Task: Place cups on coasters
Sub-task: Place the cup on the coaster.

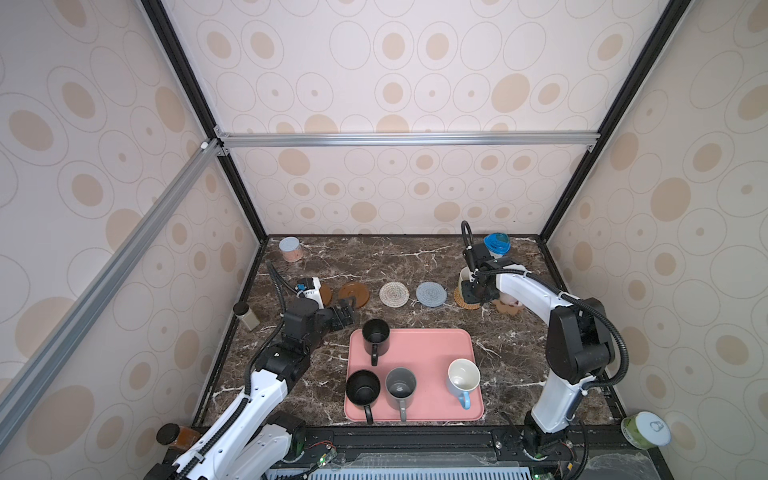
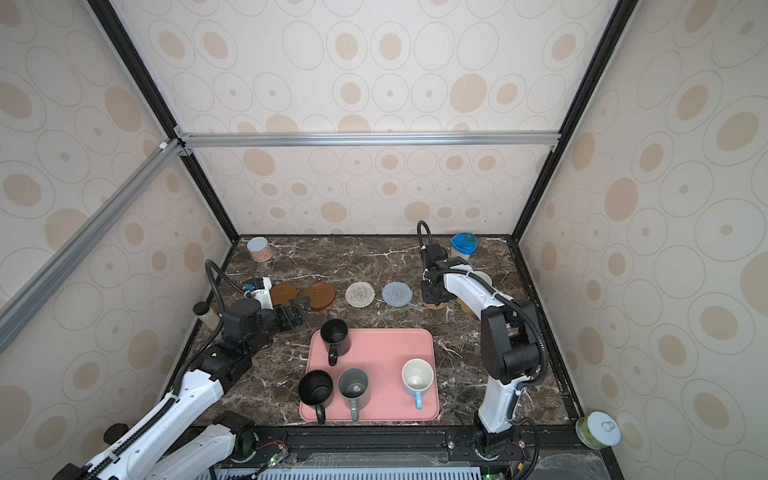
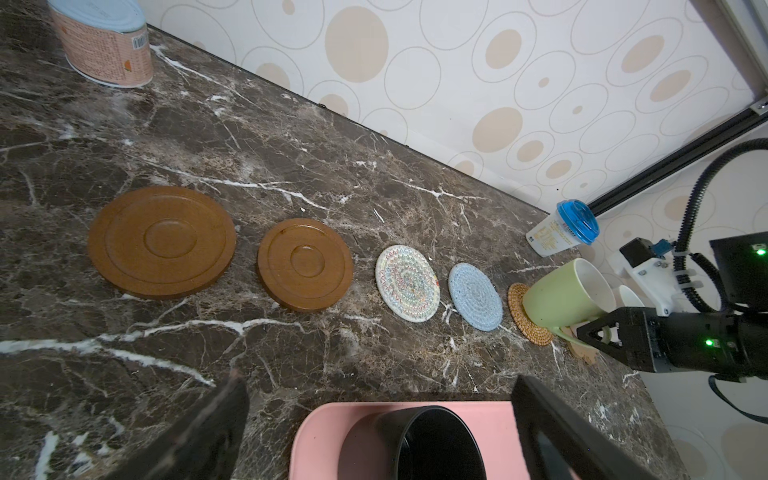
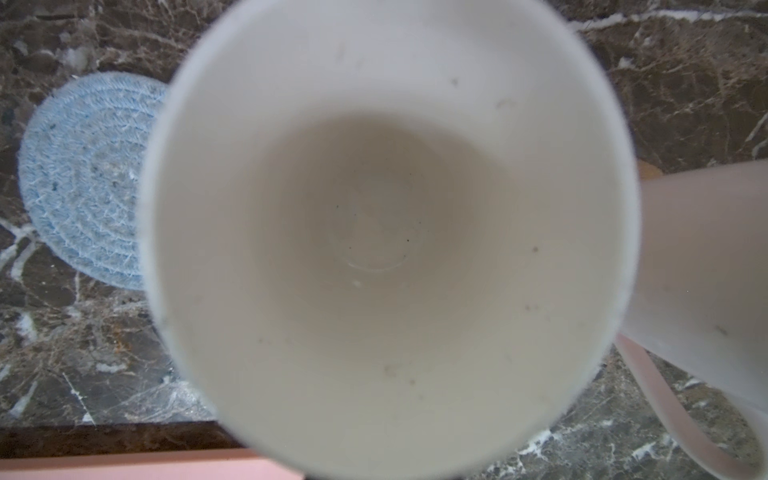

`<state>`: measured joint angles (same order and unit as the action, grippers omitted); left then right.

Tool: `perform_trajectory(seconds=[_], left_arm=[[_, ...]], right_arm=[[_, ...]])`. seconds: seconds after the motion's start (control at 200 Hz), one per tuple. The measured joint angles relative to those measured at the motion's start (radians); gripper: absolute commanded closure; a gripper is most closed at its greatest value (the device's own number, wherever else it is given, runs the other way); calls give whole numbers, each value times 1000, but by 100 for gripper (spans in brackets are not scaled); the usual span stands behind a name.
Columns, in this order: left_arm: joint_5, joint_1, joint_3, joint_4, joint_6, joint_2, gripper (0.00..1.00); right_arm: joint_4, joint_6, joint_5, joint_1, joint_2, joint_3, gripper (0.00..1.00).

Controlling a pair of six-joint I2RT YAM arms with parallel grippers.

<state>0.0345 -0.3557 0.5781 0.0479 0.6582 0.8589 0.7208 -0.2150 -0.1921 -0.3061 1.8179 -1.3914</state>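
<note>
My right gripper (image 3: 598, 336) is shut on the handle of the light green cup (image 3: 565, 297), which sits on or just over the tan rattan coaster (image 3: 530, 316). Beside it the white-pink cup (image 4: 706, 257) stands on the paw coaster (image 1: 509, 308). Bare in the row are two brown wooden coasters (image 3: 162, 243) (image 3: 305, 266), the whitish woven one (image 3: 408, 283) and the blue-grey one (image 3: 475, 297). My left gripper (image 1: 347, 313) hangs open beyond a black cup (image 1: 376, 334). Another black cup (image 1: 363, 388), a grey cup (image 1: 400, 388) and a white-blue cup (image 1: 463, 378) share the tray.
The pink tray (image 1: 428, 349) lies at the front middle. A pinkish can (image 1: 289, 248) stands at the back left and a blue-lidded white jar (image 1: 496, 244) at the back right. A small capped bottle (image 1: 245, 316) is by the left wall, a green can (image 1: 645, 430) at the front right.
</note>
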Motion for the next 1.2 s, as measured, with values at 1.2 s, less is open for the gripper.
perform_trajectory(seconds=[1.2], left_arm=[[-3,0,0,2,0,0,0]], right_arm=[[-10,11,-18,9,11,14,98]])
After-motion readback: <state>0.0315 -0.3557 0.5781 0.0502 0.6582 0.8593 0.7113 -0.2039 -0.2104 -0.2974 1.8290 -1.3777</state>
